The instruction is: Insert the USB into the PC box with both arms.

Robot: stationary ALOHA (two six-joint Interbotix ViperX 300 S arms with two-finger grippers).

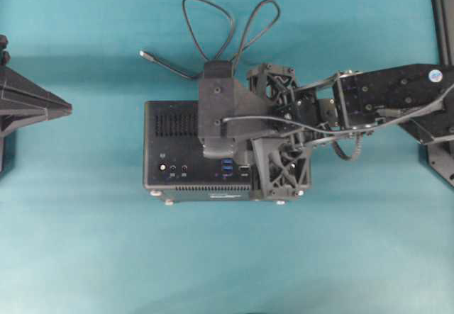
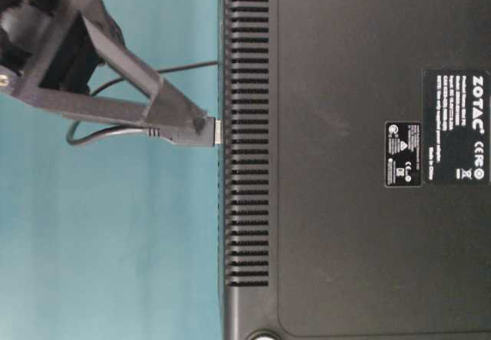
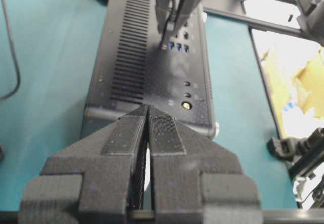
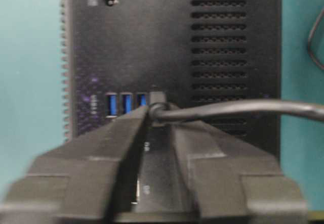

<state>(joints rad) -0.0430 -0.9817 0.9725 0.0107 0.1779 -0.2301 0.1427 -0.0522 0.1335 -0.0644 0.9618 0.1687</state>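
The black PC box (image 1: 170,176) lies at the centre of the teal table, its port face up. My right gripper (image 4: 158,110) points down at that face, beside three blue ports (image 4: 126,104). The USB's black plug (image 4: 157,101) stands between its fingertips. The fingers are slightly parted, gripping each side of the plug. From table level, the plug's silver end (image 2: 217,131) meets the box's face (image 2: 245,202). The grey cable (image 4: 243,106) trails off behind the box, its slim tip (image 1: 145,54) lying on the table. My left gripper (image 3: 148,107) is shut and empty, left of the box.
The cable's loops lie on the table behind the box. The right arm (image 1: 383,98) stretches in from the right edge over the box. Round gold connectors (image 3: 188,104) and small jacks sit on the box's face near my left gripper.
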